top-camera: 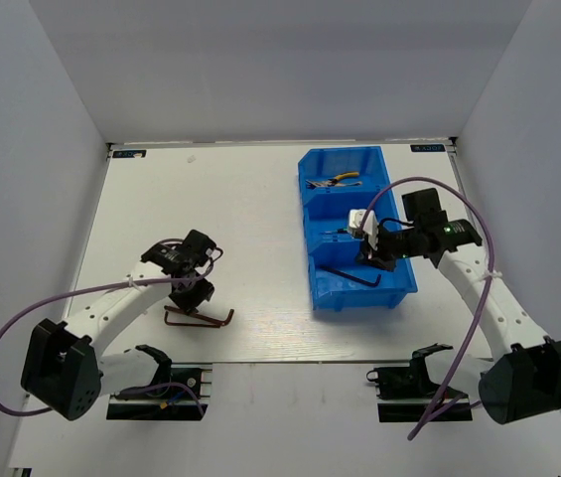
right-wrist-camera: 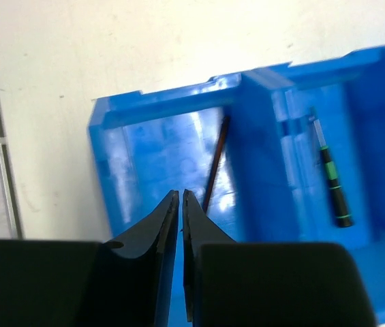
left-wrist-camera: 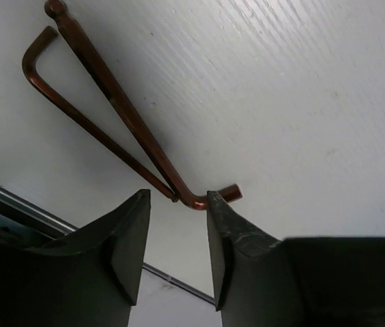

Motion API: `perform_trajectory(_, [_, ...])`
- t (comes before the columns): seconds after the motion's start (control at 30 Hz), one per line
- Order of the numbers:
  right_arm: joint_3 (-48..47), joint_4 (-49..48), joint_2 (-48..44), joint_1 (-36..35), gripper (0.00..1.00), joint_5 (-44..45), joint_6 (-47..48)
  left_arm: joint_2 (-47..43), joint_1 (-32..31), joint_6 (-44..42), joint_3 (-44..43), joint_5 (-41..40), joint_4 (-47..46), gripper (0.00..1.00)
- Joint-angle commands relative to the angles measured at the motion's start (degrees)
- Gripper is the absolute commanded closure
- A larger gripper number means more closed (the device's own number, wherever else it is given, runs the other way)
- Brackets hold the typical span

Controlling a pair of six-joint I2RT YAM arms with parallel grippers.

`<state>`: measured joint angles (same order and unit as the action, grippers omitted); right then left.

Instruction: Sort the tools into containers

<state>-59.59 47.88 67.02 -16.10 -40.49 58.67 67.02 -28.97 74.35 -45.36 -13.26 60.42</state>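
Two dark brown L-shaped hex keys [top-camera: 199, 318] lie close together on the white table, also in the left wrist view [left-wrist-camera: 120, 109]. My left gripper [top-camera: 194, 295] is open just above them, its fingertips [left-wrist-camera: 177, 203] either side of their near ends, the right fingertip at a bend. The blue three-compartment bin [top-camera: 406, 273] holds yellow pliers [top-camera: 341, 180] at the far end, a green-black screwdriver [right-wrist-camera: 333, 187] in the middle and a thin dark hex key [top-camera: 359, 274] in the near one, also seen from the right wrist [right-wrist-camera: 214, 163]. My right gripper [top-camera: 372, 255] is shut and empty over the near compartment [right-wrist-camera: 180, 196].
The table's front edge [left-wrist-camera: 35, 208] runs just behind the left gripper. Two black holders [top-camera: 156, 386] [top-camera: 411, 380] stand at the near edge by the arm bases. White walls close in the table on three sides.
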Motion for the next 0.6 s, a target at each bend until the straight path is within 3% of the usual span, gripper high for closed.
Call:
perform_trajectory(0.0, [3.8,-3.3,-3.4,0.4,0.88,-1.2,-5.0,1.2,0.5,2.6,0.2,-5.2,0.1,0.5])
perform_trajectory(0.57, [9.9,-4.3,-8.8,1.2,0.88,1.1,-8.7,7.8,4.0,2.6,8.8,-5.1,-10.4,0.49])
